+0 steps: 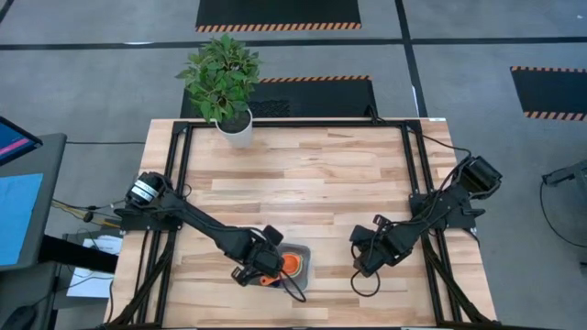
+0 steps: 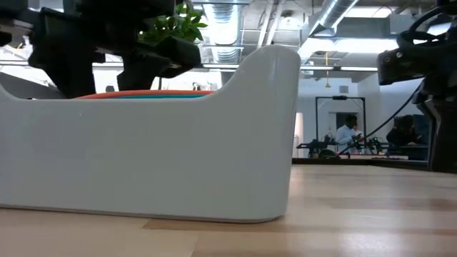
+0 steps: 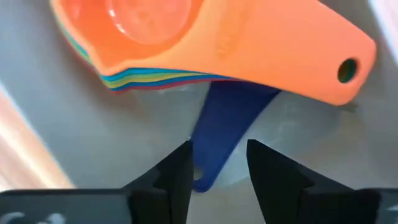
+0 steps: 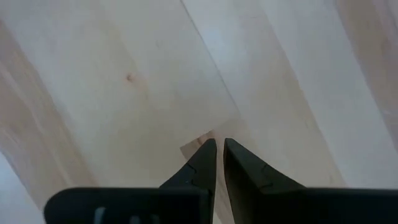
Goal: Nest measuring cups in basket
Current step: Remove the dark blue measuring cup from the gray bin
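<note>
- Your left gripper [image 3: 217,171] has its jaws parted, gripping nothing; the dark blue handle [image 3: 227,127] lies in the gap between them, so you can likely lift clear.
- The orange cup [image 3: 205,37] tops the nested measuring cups [image 1: 290,264] in the basket [image 1: 305,253], at six o'clock on the table [image 1: 312,174].
- Your right gripper [image 4: 219,163], jaws nearly together and empty, waits at four o'clock.

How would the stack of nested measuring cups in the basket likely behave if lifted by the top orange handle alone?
Probably light: the measuring cups look like thin plastic. Lower cups would likely slip off, since they only sit nested. The dark blue handle splays apart from the others, so it may snag on the basket.
</note>
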`<state>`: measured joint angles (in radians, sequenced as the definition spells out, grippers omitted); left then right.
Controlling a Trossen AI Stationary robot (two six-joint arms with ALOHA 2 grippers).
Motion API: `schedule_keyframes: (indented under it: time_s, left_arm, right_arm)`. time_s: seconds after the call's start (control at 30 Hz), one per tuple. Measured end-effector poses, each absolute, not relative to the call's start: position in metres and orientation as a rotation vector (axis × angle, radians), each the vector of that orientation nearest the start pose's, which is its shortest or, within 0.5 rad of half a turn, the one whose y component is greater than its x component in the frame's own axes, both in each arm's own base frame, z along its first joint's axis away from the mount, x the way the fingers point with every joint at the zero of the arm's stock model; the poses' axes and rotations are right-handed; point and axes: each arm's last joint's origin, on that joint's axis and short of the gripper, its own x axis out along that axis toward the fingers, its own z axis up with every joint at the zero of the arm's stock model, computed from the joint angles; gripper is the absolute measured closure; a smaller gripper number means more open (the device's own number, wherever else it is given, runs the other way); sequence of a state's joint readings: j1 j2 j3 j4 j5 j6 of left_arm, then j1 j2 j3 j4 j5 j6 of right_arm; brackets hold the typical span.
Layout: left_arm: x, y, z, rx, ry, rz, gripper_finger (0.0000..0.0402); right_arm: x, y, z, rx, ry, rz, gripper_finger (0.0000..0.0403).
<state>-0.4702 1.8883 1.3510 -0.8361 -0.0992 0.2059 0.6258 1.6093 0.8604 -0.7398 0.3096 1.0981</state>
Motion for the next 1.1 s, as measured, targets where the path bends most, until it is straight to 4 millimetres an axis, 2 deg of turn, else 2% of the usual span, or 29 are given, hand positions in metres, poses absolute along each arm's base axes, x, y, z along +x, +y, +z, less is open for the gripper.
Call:
schedule_keyframes:
  time_s: [0.23, 0.37, 0.83, 1.1]
  left_arm:
    - [0.328, -0.164, 0.168, 0.584, 1.342, -0.481, 0.0259]
    - [0.330, -0.164, 0.168, 0.602, 1.335, -0.465, 0.0259]
    - [0.331, -0.166, 0.168, 0.747, 1.282, -0.659, 0.0259]
    - [0.332, -0.165, 0.167, 0.748, 1.276, -0.678, 0.0259]
  right_arm:
    - [0.215, 0.144, 0.149, 0.258, 1.244, -0.467, 0.0349]
    - [0.215, 0.145, 0.150, 0.263, 1.240, -0.464, 0.0349]
    - [0.216, 0.145, 0.150, 0.271, 1.233, -0.458, 0.0349]
    - [0.216, 0.145, 0.150, 0.272, 1.231, -0.457, 0.0349]
